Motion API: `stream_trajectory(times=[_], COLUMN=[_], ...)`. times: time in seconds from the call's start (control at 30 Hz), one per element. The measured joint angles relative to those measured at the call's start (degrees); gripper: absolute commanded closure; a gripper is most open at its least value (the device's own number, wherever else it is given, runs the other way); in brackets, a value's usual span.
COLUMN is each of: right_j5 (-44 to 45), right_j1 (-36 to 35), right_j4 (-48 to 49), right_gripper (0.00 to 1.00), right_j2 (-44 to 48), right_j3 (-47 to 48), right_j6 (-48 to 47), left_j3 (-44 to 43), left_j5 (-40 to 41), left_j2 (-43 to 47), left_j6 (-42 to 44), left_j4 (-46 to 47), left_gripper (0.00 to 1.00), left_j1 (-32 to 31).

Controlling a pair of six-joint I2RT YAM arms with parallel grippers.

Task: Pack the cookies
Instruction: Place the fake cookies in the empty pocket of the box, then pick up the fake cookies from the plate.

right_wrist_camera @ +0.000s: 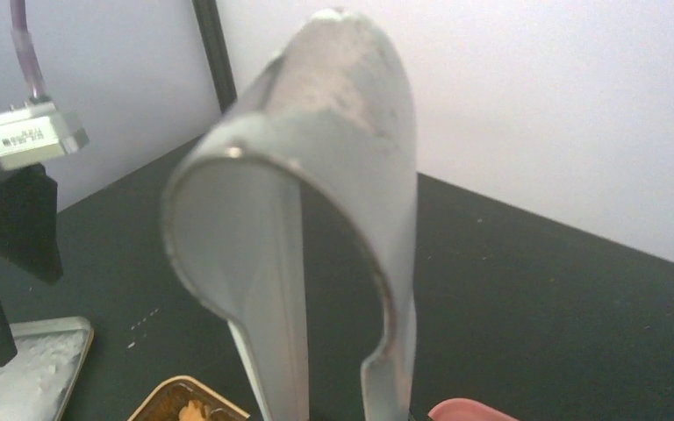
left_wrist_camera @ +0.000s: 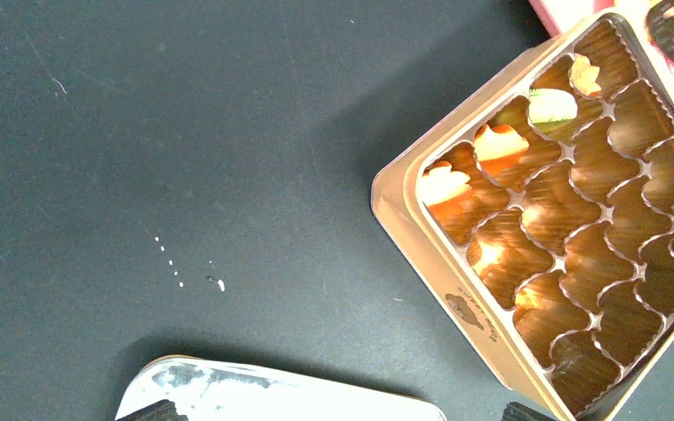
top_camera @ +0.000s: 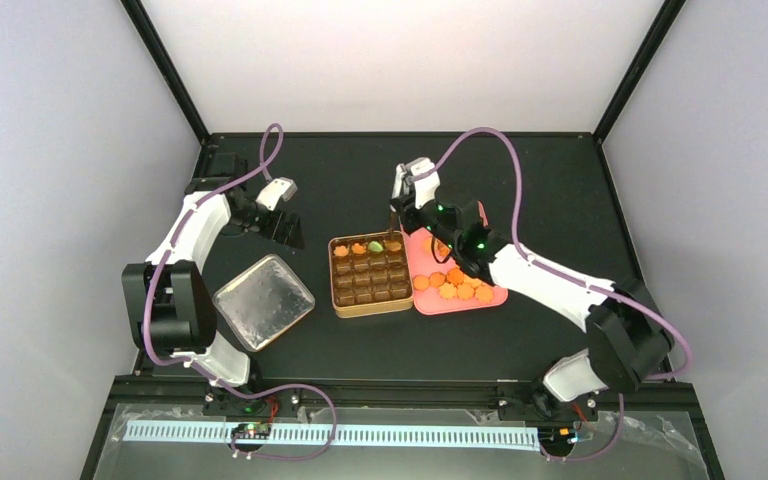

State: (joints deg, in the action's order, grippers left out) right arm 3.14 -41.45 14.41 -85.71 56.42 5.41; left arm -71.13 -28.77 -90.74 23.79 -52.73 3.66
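The brown compartmented tin sits mid-table with three orange cookies and a green cookie in its far row. More orange cookies lie on the pink tray to its right. My right gripper is shut on the metal tongs, whose looped end rises in front of the wrist camera; their tips hang over the tin's far right corner. My left gripper stands open and empty to the left of the tin, above bare table. In the left wrist view the filled cells are at upper right.
The silver tin lid lies flat on the black table left of the tin, under my left arm. It also shows at the bottom of the left wrist view as the lid. Black frame posts and white walls enclose the table.
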Motion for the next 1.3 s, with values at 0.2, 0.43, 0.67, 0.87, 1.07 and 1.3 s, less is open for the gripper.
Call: stream_trajectory(times=[0.2,0.43,0.67,0.87,1.07,1.3], right_j5=[2.89,7.23,10.6,12.46,12.44,10.95], right_j1=[1.97,4.7,4.85,4.85,5.57,6.25], right_j4=[-0.13,-2.91,-7.17,-8.44,-8.07,-5.53], right_gripper=[0.66,0.66,0.65,0.65,0.66,0.67], right_j2=[7.98,16.98,24.04,25.73,24.46,21.81], right_j3=[-4.26,-14.05,-22.97,-24.41,-24.41,-24.24], right_j6=[-0.31,-0.17,1.55,3.17,4.0,4.17], left_j3=[0.0,0.0,0.0,0.0,0.0,0.0], left_j5=[-0.02,-0.02,-0.07,-0.28,-0.48,-0.55], left_j2=[0.0,0.0,0.0,0.0,0.0,0.0], left_j6=[0.02,0.04,0.04,0.04,0.04,0.07], left_j4=[0.0,-0.02,-0.24,-0.39,-0.39,-0.46], left_gripper=[0.03,0.03,0.03,0.03,0.03,0.03], left_j1=[0.0,0.02,0.02,0.02,0.02,0.02])
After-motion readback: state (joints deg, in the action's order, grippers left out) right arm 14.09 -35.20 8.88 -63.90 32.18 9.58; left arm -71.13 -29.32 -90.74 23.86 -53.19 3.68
